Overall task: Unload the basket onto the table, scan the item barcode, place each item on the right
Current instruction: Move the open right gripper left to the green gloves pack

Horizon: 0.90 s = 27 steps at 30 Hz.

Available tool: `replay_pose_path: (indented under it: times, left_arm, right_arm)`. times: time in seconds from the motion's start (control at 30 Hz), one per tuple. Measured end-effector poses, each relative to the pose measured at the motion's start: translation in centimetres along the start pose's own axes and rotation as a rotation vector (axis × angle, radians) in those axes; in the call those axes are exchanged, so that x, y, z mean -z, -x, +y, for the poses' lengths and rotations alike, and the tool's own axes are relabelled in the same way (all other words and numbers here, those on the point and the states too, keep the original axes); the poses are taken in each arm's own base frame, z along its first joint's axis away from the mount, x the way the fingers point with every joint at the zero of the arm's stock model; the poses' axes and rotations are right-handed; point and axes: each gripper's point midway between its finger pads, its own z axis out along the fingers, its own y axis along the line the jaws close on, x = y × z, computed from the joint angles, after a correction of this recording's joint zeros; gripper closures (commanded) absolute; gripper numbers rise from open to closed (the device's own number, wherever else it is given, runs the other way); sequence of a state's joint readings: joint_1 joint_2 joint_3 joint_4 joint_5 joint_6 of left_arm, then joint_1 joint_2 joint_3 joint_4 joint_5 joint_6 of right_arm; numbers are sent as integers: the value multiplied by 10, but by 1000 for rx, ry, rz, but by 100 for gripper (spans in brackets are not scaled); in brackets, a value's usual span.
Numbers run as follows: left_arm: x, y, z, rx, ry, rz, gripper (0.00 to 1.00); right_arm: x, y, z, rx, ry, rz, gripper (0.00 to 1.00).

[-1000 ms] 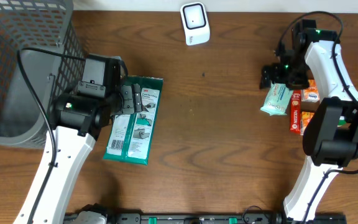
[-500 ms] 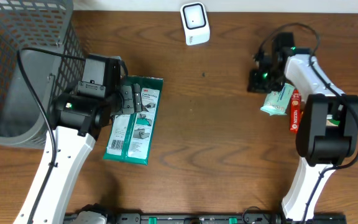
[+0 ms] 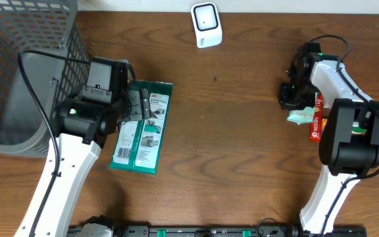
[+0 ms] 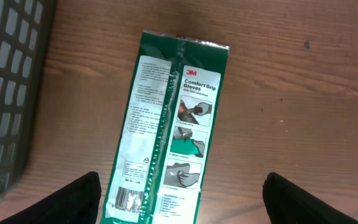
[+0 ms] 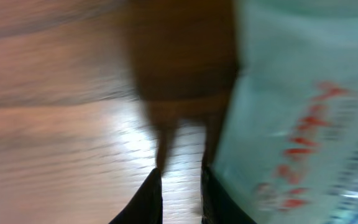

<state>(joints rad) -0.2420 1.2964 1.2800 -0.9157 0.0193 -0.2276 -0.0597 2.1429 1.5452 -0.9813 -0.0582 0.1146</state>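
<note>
The brown wood-grain table is filling nearly all of every view, with only a thin pale band showing beyond its far edge at the top of the overhead frame. A grey mesh basket is sitting in the upper left, cut off by the frame there, the left wrist camera catching only its dark grid. The left arm is reaching up from the bottom left and covering the upper left corner of the green glove pack, which is lying flat on the wood left of centre. The left gripper is hanging over it released, its fingers standing wide apart at the wrist frame's bottom corners. The right arm is curling up the right side, leaving most of a red stick packet in view. The white scanner is standing at top centre, seen only from overhead. The pale packet is showing at the right, just below the right gripper. The right wrist view is badly smeared, showing red lettering beside fingertips drawn close together, and I cannot tell whether they are clenched empty or pinching the packet's edge. The left wrist and overhead views are both showing the pack's barcode, low on its white panel.
</note>
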Motion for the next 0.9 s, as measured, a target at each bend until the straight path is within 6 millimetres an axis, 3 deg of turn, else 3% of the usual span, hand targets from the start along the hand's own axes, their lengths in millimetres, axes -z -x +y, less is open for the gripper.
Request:
replay_pose_path:
  times: [0.07, 0.1, 0.17, 0.2, 0.37, 0.47, 0.9]
  left_arm:
    - [0, 0, 0, 0, 0, 0, 16]
    - [0, 0, 0, 0, 0, 0, 16]
    - [0, 0, 0, 0, 0, 0, 16]
    - [0, 0, 0, 0, 0, 0, 16]
    - [0, 0, 0, 0, 0, 0, 16]
    - [0, 0, 0, 0, 0, 0, 16]
    - [0, 0, 0, 0, 0, 0, 16]
  right_arm:
    - [1, -1, 12, 5, 72, 8, 80]
    - [1, 0, 20, 9, 117, 5, 65]
    - [6, 4, 43, 20, 251, -10, 15]
    - [11, 6, 56, 23, 331, -14, 9]
    - [37, 10, 112, 72, 657, -34, 8]
    - [47, 4, 137, 104, 742, -19, 1]
    - [27, -59, 265, 322, 628, 38, 1]
